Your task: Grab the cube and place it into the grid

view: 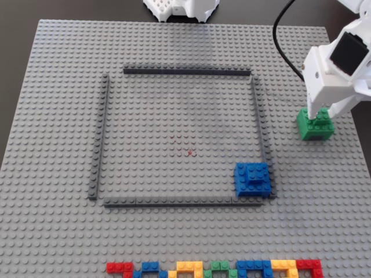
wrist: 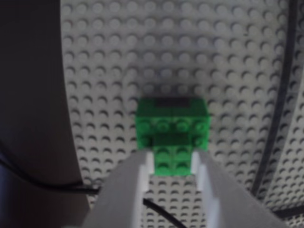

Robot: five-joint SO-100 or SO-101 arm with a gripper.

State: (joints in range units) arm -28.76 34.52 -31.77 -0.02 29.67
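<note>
The green cube (view: 316, 125) sits on the grey baseplate, to the right of the grid (view: 186, 72) and outside it in the fixed view. My white gripper (view: 319, 116) comes down on it from the upper right. In the wrist view the two fingers flank the cube's (wrist: 172, 124) small raised top brick, and the gripper (wrist: 173, 160) is shut on that brick with both fingers touching its sides. The cube's base still rests on the studs. A dark strip of the grid (wrist: 281, 95) runs down the right edge of the wrist view.
A blue block (view: 253, 176) stands inside the grid's lower right corner. A multicoloured brick row (view: 214, 269) lies along the baseplate's (view: 58, 116) near edge. A white robot base (view: 179, 8) sits past the far edge, and a black cable (view: 283, 43) hangs beside the arm.
</note>
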